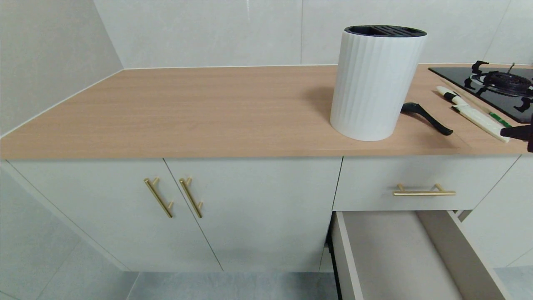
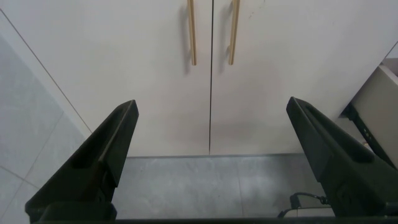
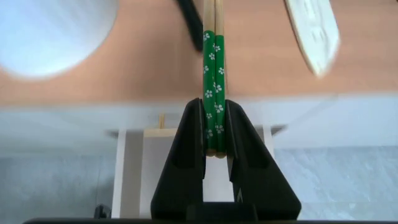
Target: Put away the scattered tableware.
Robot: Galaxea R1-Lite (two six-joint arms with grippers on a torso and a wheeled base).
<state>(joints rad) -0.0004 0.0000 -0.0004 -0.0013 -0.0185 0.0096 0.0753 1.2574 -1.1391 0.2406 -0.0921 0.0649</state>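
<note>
My right claw point(image 3: 214, 134) is clamped shut on the green, flower-printed ends of a pair of chopsticks point(image 3: 211, 87). Their bare wooden lengths run out from the claw over the tabletop point(image 3: 261, 68). In the head view the claw point(image 1: 518, 132) sits at the far right, over the near edge of the tabletop point(image 1: 187, 112), with the chopsticks point(image 1: 499, 119) slanting away towards the hob point(image 1: 495, 85).

A white knife point(image 1: 472, 112) lies flat just left of the chopsticks, roughly parallel to them. Left of that lies a black handle point(image 1: 427, 118), one end close to the base of the white ribbed holder point(image 1: 377, 83). The holder stands upright on the right part of the tabletop, its black slotted top facing up.

Below the tabletop, under a closed drawer front, a drawer point(image 1: 395, 254) is pulled open.

My left claw point(image 2: 211, 109) is spread wide and grips nothing. It hangs low, facing the two cabinet doors point(image 2: 249, 87) and the floor point(image 2: 205, 186).
</note>
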